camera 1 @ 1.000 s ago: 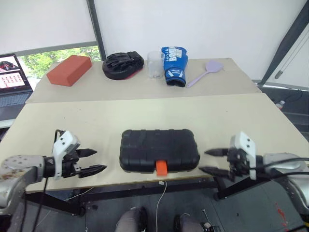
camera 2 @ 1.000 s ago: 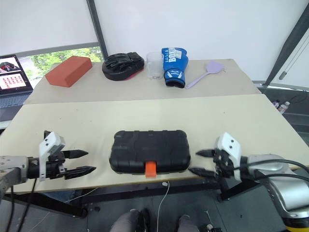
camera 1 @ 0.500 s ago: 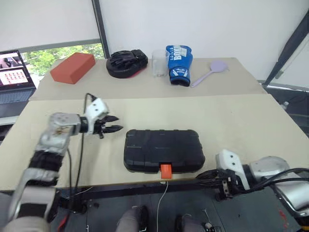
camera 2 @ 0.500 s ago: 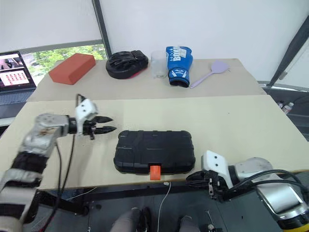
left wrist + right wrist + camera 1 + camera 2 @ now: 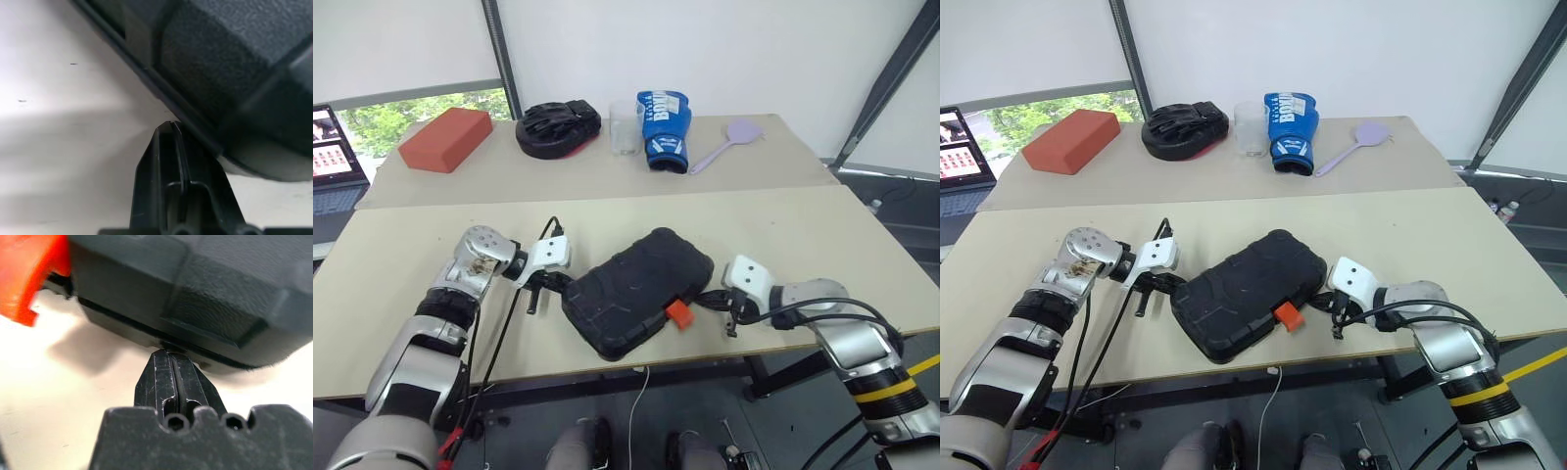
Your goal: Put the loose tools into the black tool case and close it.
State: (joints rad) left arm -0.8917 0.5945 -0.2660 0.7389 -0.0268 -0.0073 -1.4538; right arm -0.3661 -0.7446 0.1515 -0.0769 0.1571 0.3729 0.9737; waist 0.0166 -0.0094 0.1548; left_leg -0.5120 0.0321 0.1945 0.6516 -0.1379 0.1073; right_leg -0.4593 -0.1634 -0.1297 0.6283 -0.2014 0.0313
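The black tool case [image 5: 641, 289] lies closed and askew on the near table, its orange latch [image 5: 678, 313] facing the front edge. My left gripper [image 5: 566, 284] is shut with nothing in it, its tip against the case's left corner; in the left wrist view its fingertips [image 5: 168, 128] meet the case's lower rim [image 5: 234, 73]. My right gripper [image 5: 707, 299] is shut and empty too, with its tip at the case's front side just right of the latch [image 5: 29, 279]. The loose tools are out of view.
On the far table stand a red brick [image 5: 445, 139], a round black padded mitt [image 5: 558, 127], a clear cup [image 5: 626, 129], a blue boxing glove [image 5: 666, 129] and a lilac paddle [image 5: 729, 142]. A laptop [image 5: 328, 147] sits far left. The near table's front edge is close to the case.
Both grippers have come in against the case, and the left one has shut. The case has swung from square to askew, its right end further back. The camera has shifted a little.
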